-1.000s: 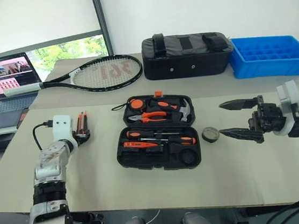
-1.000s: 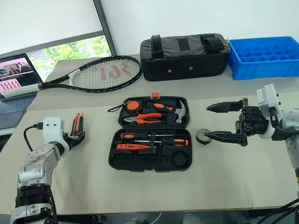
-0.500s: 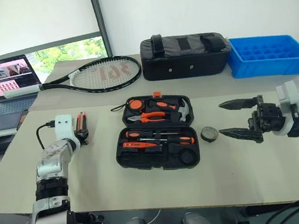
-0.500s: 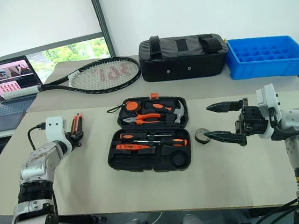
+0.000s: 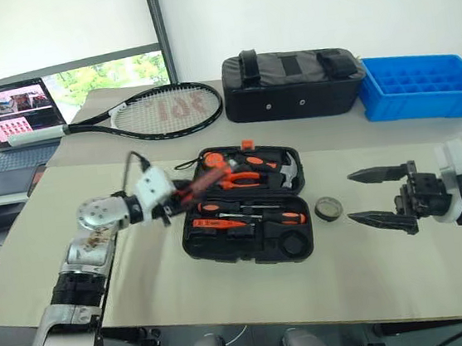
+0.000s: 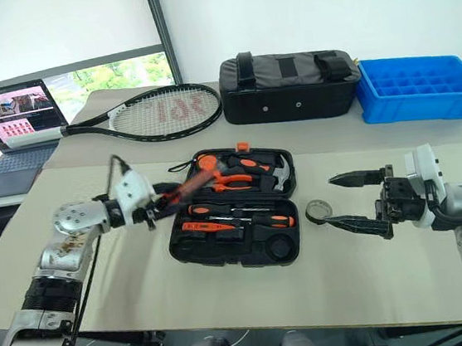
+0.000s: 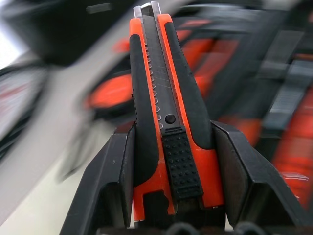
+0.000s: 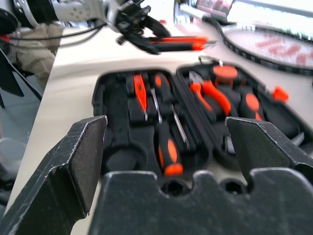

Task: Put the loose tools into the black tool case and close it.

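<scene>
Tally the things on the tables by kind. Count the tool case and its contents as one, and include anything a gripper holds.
Tool case: 1
Utility knife, in the left gripper: 1
Tape roll: 1
Tennis racket: 1
Black bag: 1
Blue tray: 1
Laptop: 1
Total: 7

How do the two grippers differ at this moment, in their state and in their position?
The left gripper is shut on the utility knife and hangs over the tool case, at its left edge; the right gripper is open and holds nothing. It sits to the right of the case, beside the tape roll. Both point inward, toward the case.
</scene>
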{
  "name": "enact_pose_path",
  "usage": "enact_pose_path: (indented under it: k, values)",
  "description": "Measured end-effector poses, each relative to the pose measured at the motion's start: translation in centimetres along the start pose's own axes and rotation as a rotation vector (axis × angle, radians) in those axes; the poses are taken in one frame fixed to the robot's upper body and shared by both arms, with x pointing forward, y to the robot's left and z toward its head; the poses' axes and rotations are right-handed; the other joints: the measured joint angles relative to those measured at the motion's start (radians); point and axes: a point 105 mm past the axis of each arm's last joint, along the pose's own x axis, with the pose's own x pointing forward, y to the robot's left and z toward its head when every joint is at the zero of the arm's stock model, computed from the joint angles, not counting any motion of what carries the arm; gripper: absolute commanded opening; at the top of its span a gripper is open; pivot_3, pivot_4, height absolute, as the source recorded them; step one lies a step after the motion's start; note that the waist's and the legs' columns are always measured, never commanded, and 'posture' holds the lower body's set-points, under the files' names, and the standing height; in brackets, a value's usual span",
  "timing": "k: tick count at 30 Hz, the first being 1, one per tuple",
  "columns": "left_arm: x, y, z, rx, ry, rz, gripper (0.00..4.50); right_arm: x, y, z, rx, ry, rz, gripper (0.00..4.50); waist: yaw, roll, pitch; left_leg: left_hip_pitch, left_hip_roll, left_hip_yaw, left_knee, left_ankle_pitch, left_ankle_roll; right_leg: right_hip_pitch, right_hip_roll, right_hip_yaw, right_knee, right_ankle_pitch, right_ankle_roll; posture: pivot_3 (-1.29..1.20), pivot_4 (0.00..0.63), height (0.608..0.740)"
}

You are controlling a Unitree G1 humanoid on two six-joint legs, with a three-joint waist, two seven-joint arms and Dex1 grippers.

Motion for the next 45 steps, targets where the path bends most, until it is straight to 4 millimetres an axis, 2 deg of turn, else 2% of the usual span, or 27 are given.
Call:
enact_pose_path:
  k: [5, 10, 20, 27, 41, 43, 44, 45]
  values:
    - [0.9, -3.7, 1.2, 0.062, -0.001, -0.265, 1.78, -0.8, 0.3, -0.5, 0.017, 0.009, -0.032, 4.50, -0.012, 0.000, 0.001, 0.001, 0.000, 0.000, 0.000, 0.000, 0.000, 0.000, 0.001, 0.002, 0.001, 0.000, 0.000, 0.00, 0.150, 0.708]
    - [0.5, -5.4, 0.6, 0.070, 0.062, -0.403, 1.78, -0.9, 0.6, 0.1, -0.010, 0.003, -0.039, 4.50, -0.014, -0.001, 0.001, 0.001, 0.001, 0.000, 0.000, 0.000, 0.000, 0.000, 0.001, 0.002, 0.001, 0.000, 0.001, 0.00, 0.150, 0.708]
    - [0.4, -5.5, 0.0, 0.110, 0.125, -0.440, 1.78, -0.9, 1.1, 0.4, -0.016, -0.004, -0.051, 4.50, -0.007, -0.001, 0.001, 0.001, 0.001, 0.000, 0.001, 0.000, 0.000, 0.000, 0.001, 0.002, 0.000, 0.000, 0.001, 0.00, 0.150, 0.708]
    - [0.1, -4.5, -1.0, 0.140, 0.184, -0.445, 1.78, -0.9, 1.2, 0.4, -0.015, -0.005, -0.059, 4.50, -0.009, -0.001, 0.001, 0.001, 0.001, 0.000, 0.001, 0.000, 0.000, 0.000, 0.001, 0.002, 0.001, 0.000, 0.001, 0.00, 0.150, 0.708]
    - [1.1, -4.7, -0.8, 0.138, 0.148, -0.478, 1.78, -0.8, 1.2, 0.4, -0.017, -0.005, -0.069, 4.50, -0.007, -0.001, 0.001, 0.001, 0.001, 0.000, 0.001, 0.000, 0.001, 0.000, 0.001, 0.002, 0.001, 0.000, 0.001, 0.00, 0.150, 0.708]
    - [1.2, -4.7, -0.7, 0.137, 0.146, -0.479, 2.79, -0.9, 1.2, 0.4, -0.016, -0.005, -0.074, 4.50, -0.007, -0.001, 0.001, 0.001, 0.001, 0.000, 0.001, 0.000, 0.001, 0.000, 0.001, 0.002, 0.001, 0.000, 0.001, 0.00, 0.150, 0.708]
    - [1.3, -4.6, -0.7, 0.138, 0.145, -0.474, 3.02, -0.8, 1.1, 0.4, -0.016, -0.006, -0.076, 4.50, -0.006, -0.001, 0.001, 0.001, 0.001, 0.000, 0.001, 0.000, 0.001, 0.000, 0.001, 0.002, 0.001, 0.000, 0.001, 0.00, 0.150, 0.708]
    - [1.4, -4.5, -0.6, 0.141, 0.146, -0.470, 3.46, -0.8, 1.1, 0.4, -0.016, -0.006, -0.077, 4.50, -0.005, -0.001, 0.001, 0.001, 0.001, 0.000, 0.001, 0.000, 0.001, 0.000, 0.001, 0.002, 0.001, 0.000, 0.001, 0.00, 0.150, 0.708]
